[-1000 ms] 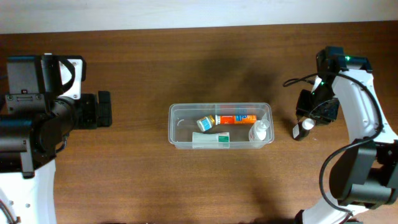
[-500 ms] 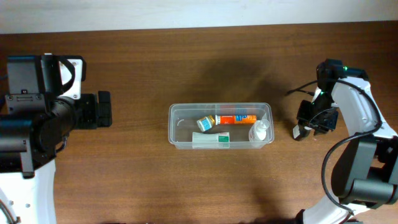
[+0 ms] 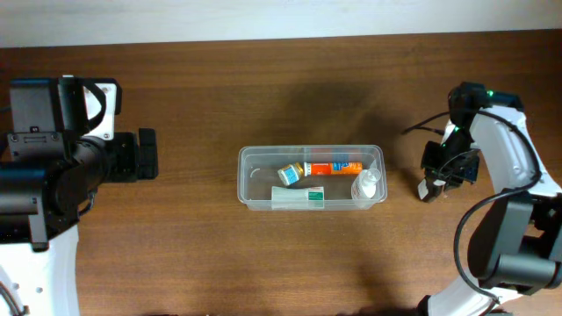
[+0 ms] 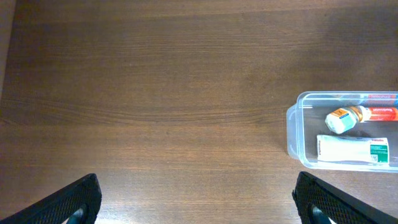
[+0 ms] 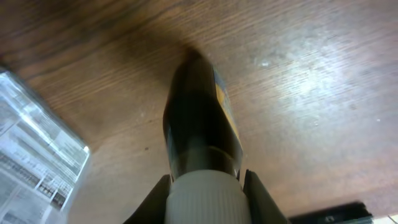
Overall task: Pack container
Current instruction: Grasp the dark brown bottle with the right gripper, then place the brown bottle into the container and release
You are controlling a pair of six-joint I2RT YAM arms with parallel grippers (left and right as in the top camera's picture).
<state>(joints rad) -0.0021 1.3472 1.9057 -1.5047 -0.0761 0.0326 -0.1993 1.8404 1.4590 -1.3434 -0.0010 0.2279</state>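
The container [image 3: 248,161], a clear shallow tub, sits mid-table. It holds an orange tube [image 3: 335,167], a white and green tube [image 3: 299,197], a small blue-labelled bottle [image 3: 289,174] and a clear bottle with a white cap [image 3: 368,183]. My right gripper [image 3: 432,184] is just right of the tub. In the right wrist view its fingers [image 5: 204,200] are shut on the white ribbed cap of a dark bottle [image 5: 200,121] that stands on the table. My left gripper [image 3: 146,154] is open and empty far to the left; its fingers [image 4: 199,202] frame bare wood.
The tub's left end shows at the right edge of the left wrist view [image 4: 292,127], and a corner of it shows in the right wrist view [image 5: 37,165]. A black cable [image 3: 420,116] loops near the right arm.
My right gripper has moved down onto the dark bottle, and its white cap is now covered from above. The left arm and the tub's contents have not moved.
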